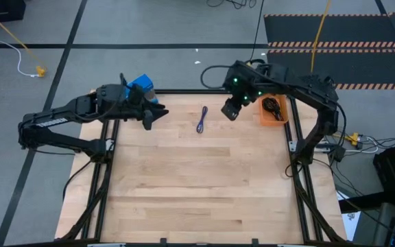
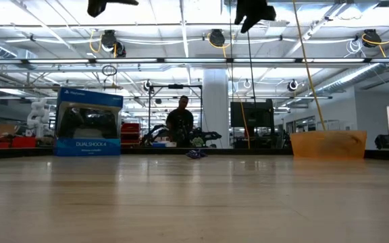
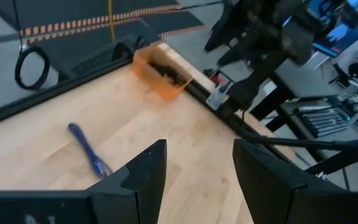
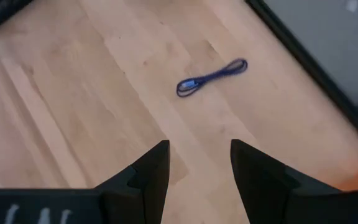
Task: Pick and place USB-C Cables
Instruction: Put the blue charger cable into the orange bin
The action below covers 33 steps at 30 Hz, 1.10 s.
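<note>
The purple-blue cable (image 1: pixel 202 120) lies flat on the table near its far edge, as a long folded bundle; it also shows in the left wrist view (image 3: pixel 87 149), the right wrist view (image 4: pixel 211 78) and, small, in the low view (image 2: pixel 195 154). Black cables (image 1: pixel 274 108) lie inside the orange bin (image 1: pixel 265 116), seen also in the left wrist view (image 3: pixel 165 70). My right gripper (image 1: pixel 230 110) hovers open between the bin and the purple-blue cable, well above the table. My left gripper (image 1: pixel 158 114) is open, raised, to the left of the cable.
A blue DualShock box (image 1: pixel 140 86) stands at the far edge behind my left gripper, also in the low view (image 2: pixel 88 122). The orange bin (image 2: pixel 327 144) sits at the far right corner. A person (image 2: pixel 180 123) stands in the room beyond. The table's near half (image 1: pixel 197 192) is bare wood.
</note>
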Each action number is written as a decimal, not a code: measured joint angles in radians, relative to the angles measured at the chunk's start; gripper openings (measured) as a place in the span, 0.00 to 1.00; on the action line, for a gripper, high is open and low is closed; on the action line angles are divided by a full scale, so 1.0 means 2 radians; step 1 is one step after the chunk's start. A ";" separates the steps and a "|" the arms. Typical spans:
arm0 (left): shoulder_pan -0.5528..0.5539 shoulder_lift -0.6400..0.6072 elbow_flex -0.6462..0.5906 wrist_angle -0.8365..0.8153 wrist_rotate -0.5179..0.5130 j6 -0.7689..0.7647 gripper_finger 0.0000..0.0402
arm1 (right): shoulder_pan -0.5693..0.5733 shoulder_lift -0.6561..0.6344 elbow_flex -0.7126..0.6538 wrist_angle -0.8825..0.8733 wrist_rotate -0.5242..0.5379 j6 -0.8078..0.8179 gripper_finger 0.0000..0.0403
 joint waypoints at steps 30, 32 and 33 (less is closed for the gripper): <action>-0.007 0.205 0.205 -0.106 -0.022 0.027 0.46 | 0.032 -0.020 -0.004 0.035 0.021 -0.129 0.40; -0.007 0.205 0.205 -0.106 -0.030 0.027 0.46 | 0.032 -0.022 -0.004 0.036 0.021 -0.133 0.40; -0.007 0.205 0.205 -0.106 -0.034 0.027 0.46 | 0.032 -0.023 -0.004 0.034 0.021 -0.136 0.40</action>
